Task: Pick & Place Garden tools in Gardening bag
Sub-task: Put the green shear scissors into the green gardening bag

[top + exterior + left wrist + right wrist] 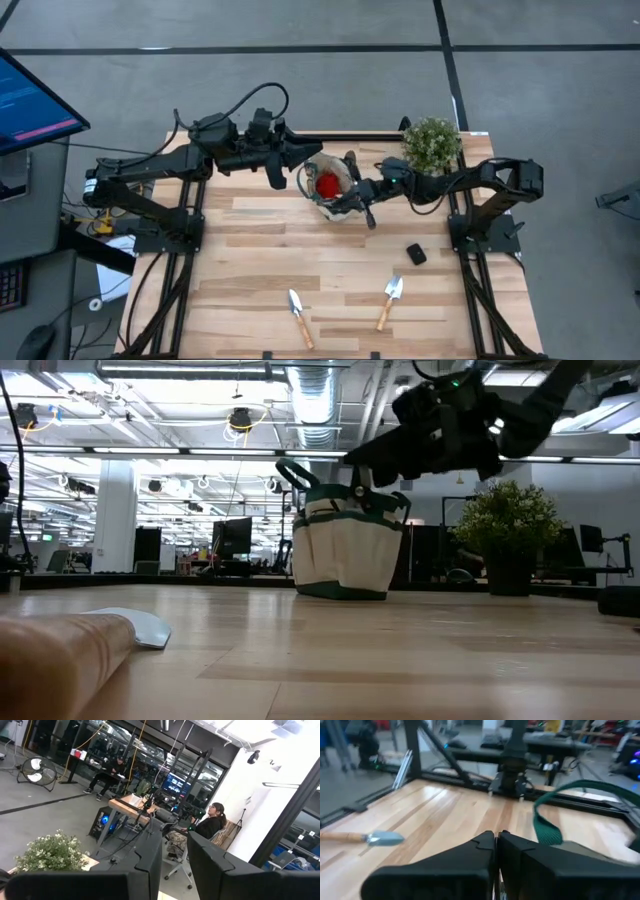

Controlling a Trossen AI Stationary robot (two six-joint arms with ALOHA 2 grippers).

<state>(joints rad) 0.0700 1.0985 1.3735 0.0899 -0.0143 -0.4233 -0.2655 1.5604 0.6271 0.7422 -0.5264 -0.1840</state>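
Observation:
The beige gardening bag (330, 190) (345, 550) stands upright on its base at the far middle of the table. A red glove (327, 185) lies inside it. My right gripper (345, 205) (352, 458) (495, 842) is shut with nothing between its fingers. It hovers just above the bag's rim beside a green loop handle (545, 822); whether it touches the bag cannot be told. My left gripper (310, 155) (175, 862) is raised high at the bag's left, tilted upward and open, holding nothing. Two wooden-handled trowels (298, 315) (390, 300) lie flat near the front edge.
A bushy potted plant (432, 145) (508, 530) stands at the far right corner behind the bag. A small black block (416, 254) lies right of centre. Bare wooden table (260, 250) spreads between the bag and the trowels. People sit in the room beyond.

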